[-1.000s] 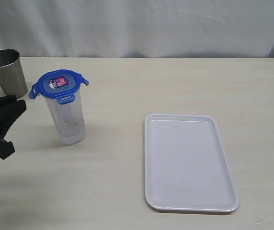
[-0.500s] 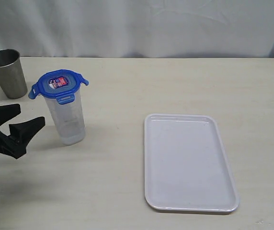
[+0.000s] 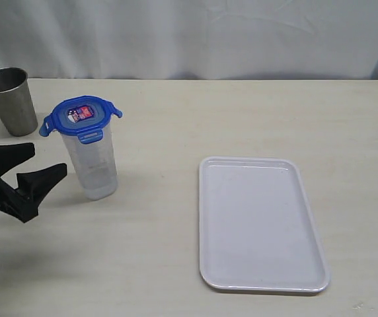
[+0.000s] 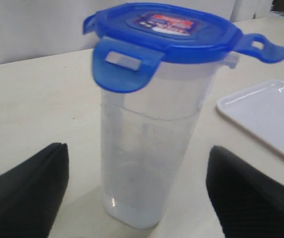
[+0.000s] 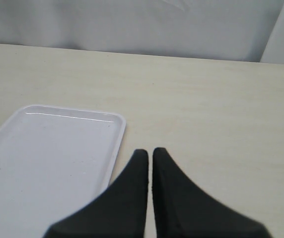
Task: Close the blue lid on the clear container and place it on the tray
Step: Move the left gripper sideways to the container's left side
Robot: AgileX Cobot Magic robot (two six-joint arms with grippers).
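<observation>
The clear container (image 3: 95,162) stands upright on the table at the left, with the blue lid (image 3: 80,117) sitting on its rim and at least two lock flaps sticking out. My left gripper (image 3: 42,162) is open just left of the container, not touching it. In the left wrist view the container (image 4: 147,158) and lid (image 4: 167,32) stand ahead of the wide-apart black fingers (image 4: 28,193). The white tray (image 3: 260,223) lies empty to the right. My right gripper (image 5: 150,152) is shut and empty beside the tray (image 5: 42,163); it is out of the exterior view.
A steel cup (image 3: 10,99) stands at the back left, behind my left gripper. A white curtain runs along the table's far edge. The bare table surface stretches between the container and the tray.
My left gripper has opened wide and moved right toward the container. The container, lid and tray have not moved.
</observation>
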